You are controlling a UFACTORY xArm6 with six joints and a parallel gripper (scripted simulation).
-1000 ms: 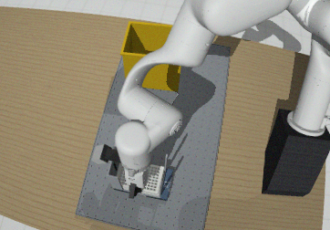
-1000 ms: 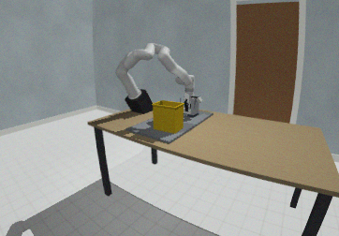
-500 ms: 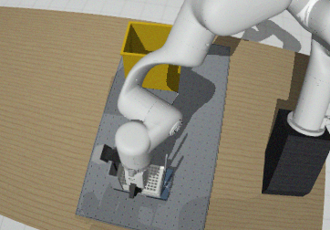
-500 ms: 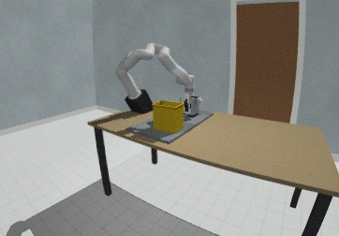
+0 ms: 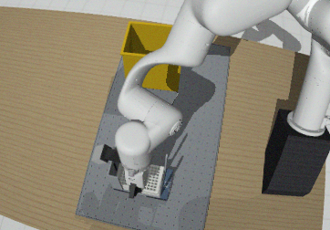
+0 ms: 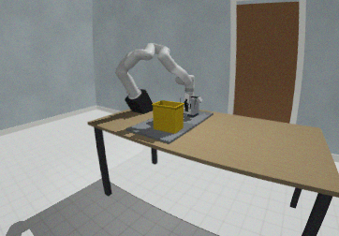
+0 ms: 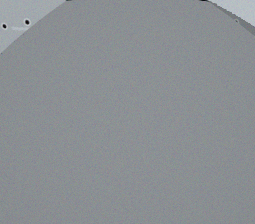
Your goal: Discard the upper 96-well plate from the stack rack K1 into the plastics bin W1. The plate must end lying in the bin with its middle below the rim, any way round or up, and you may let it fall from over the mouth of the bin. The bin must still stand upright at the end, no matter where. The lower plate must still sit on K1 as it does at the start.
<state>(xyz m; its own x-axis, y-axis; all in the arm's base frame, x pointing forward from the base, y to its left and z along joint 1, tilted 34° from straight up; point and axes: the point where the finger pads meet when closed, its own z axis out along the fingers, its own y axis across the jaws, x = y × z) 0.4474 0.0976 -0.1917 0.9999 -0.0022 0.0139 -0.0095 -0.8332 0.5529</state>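
The upper 96-well plate (image 5: 154, 180) sits on the stack rack K1 (image 5: 167, 183) at the near end of the grey perforated mat (image 5: 207, 116), and the hand (image 5: 133, 187) is down on it, its fingers standing wide because they are clamped across the plate's width. From the top view only the right part of the white well grid shows; the wrist housing covers the rest, and the wrist view is filled by a flat grey surface with only a strip of mat above it, so the exact contact line cannot be read. As a judgement, the plate is light, rigid moulded plastic with smooth, somewhat slippery side walls: it should not flex, but it could pivot or slide if gripped off centre, so a hold across opposite skirt walls near the middle suits it best. The lower plate cannot be made out under the upper one, and a straight vertical lift looks safest to avoid dragging it or catching the rack's uprights. The plastics bin W1 (image 5: 136, 43) stands upright at the far end of the mat, well apart from the rack, with open mat between them. Its yellow rim is the edge to pass over, and the forearm already hangs above part of its mouth. The counter (image 5: 50, 102) spreads wide to the left.
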